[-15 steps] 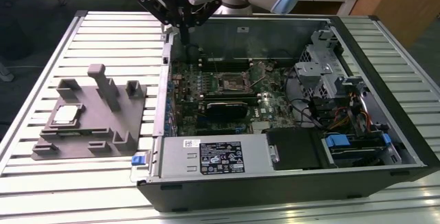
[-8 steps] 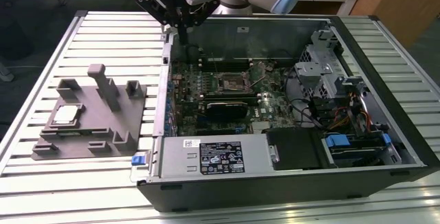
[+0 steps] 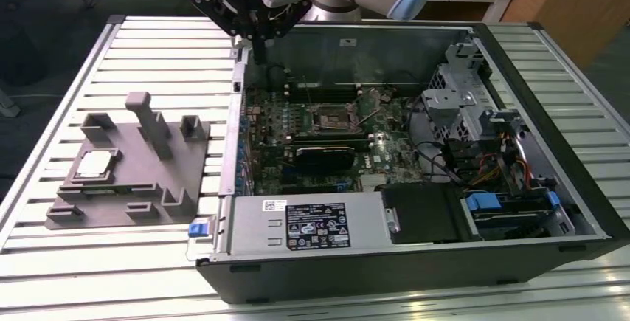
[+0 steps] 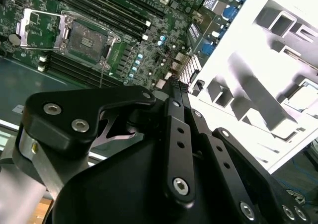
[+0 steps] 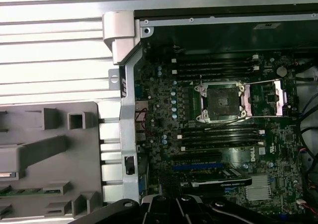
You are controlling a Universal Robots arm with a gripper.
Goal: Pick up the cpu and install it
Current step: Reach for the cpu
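Fingers (image 4: 175, 92) pressed together on nothing, the gripper (image 3: 262, 54) hangs above one open case (image 3: 394, 254); one cpu (image 3: 96, 163) lies on one grey tray (image 3: 103, 212).

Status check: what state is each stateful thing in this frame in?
cpu: resting in the grey tray, not picked up.
cpu socket: open and empty, load plate flipped back.
computer case: lying on its side, side panel off.
end effector: shut, empty, above the case's tray-side wall.
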